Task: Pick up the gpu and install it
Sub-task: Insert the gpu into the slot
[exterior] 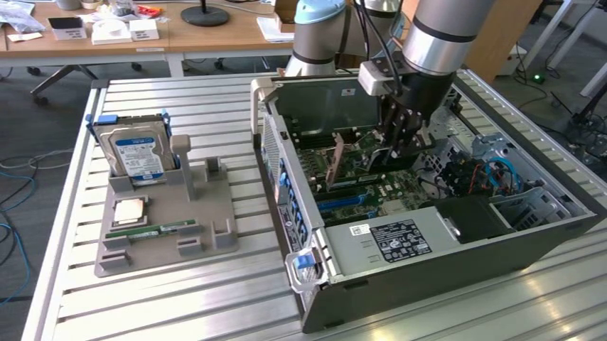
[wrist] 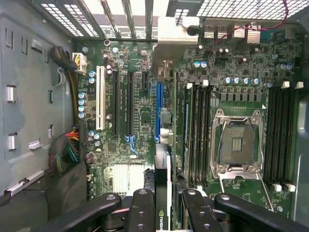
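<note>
The black, multi-link tool [wrist: 164, 205] is clamped on the gpu [wrist: 162, 166], a thin flat expansion card seen edge-on in the wrist view. Its fingers [wrist: 141, 210] press against the card's two broad faces.

Judging by its build, the card is light and stiff but fragile. It is a circuit board with a dark cover that should not be bent or twisted. The cover could be crushed by a hard squeeze, and its smooth surfaces could slip in a weak one. The sensible hold is the one seen here, across the flat faces and near the upper edge, which leaves the contact edge and the end free.

The card shows a narrow dark edge with a small green logo mark close to the fingers, and it ends in a pale metal bracket [wrist: 176, 31] at its far end. It hangs over the long blue plastic slot [wrist: 158, 108] on the green motherboard [wrist: 241, 92], roughly in line with it. I cannot tell whether it touches the slot.

The open grey metal computer case [exterior: 455, 249] lies on the slatted aluminium bench [exterior: 190, 305]. Well apart from it, toward the exterior view's left, a grey plastic tray [exterior: 161, 220] holds an upright silver hard drive with a blue label [exterior: 141, 156].
</note>
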You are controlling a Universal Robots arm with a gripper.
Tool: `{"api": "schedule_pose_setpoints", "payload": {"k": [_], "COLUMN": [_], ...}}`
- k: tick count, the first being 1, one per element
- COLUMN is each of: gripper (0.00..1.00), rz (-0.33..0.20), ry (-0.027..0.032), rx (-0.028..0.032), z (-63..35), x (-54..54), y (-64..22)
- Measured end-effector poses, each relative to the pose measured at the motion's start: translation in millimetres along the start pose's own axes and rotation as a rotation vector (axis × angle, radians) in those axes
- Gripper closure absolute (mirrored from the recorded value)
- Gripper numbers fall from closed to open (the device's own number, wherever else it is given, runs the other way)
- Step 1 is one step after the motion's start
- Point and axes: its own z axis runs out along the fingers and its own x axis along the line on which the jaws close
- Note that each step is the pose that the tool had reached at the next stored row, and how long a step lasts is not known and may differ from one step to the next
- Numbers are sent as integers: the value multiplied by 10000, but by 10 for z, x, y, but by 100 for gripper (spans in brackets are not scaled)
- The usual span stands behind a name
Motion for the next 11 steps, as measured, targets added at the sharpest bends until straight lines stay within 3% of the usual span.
{"api": "schedule_pose_setpoints", "payload": {"k": [11], "gripper": [73], "rz": [1], "ry": [9], "rx": [-2], "z": [52], "x": [2], "y": [20]}}
